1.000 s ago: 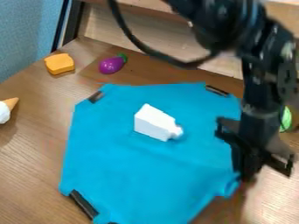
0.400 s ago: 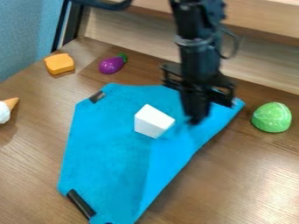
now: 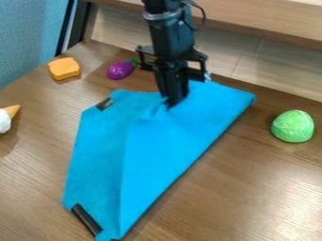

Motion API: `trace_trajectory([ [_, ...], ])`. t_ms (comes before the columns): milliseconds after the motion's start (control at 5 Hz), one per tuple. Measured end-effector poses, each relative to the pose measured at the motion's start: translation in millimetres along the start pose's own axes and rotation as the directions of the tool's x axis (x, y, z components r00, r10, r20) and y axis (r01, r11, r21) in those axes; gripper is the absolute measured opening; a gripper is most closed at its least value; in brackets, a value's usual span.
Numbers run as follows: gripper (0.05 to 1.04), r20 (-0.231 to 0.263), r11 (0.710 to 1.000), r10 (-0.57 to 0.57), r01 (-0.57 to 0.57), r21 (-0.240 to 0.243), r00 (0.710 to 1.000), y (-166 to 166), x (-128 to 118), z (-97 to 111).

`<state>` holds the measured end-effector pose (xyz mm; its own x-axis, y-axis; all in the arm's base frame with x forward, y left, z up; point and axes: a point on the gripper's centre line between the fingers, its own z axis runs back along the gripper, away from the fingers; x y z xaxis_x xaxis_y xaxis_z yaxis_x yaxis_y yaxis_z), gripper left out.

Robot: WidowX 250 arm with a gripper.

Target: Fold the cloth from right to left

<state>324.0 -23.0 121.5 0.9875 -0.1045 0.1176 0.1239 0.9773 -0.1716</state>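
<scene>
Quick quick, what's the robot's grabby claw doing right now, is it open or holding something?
Gripper: closed, pinching a bit of the blue cloth.

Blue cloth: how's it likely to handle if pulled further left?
Likely floppy: the cloth puckers at the gripper rather than holding flat. Probably light, as it looks thin. The left edge may resist sliding if the black strips at its corners pin it, though I can't tell whether they do.

ice-cream toy (image 3: 5,120): cut left | arm (image 3: 168,35): cut top | claw (image 3: 173,101): tips maybe cloth-hidden
</scene>
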Motion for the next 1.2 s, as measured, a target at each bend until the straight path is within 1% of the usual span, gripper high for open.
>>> trace_trajectory([
  [200,0.067,0.004,1.0,0.0,0.0,0.003,1.0,20.3,1.6,9.7],
  [400,0.067,-0.02,1.0,0.013,-0.014,-0.013,1.0,38.0,-0.7,6.1],
  [600,0.067,-0.048,1.0,0.023,-0.023,0.007,0.999,59.4,-4.6,2.1],
  [800,0.067,-0.086,0.998,-0.015,0.02,0.066,0.996,78.0,-7.3,-10.4],
  [1000,0.067,-0.117,0.993,-0.045,0.057,0.107,0.992,101.0,-11.6,-21.2],
  [1200,0.095,-0.139,0.993,-0.029,0.045,0.113,0.99,115.3,-16.7,-29.9],
])
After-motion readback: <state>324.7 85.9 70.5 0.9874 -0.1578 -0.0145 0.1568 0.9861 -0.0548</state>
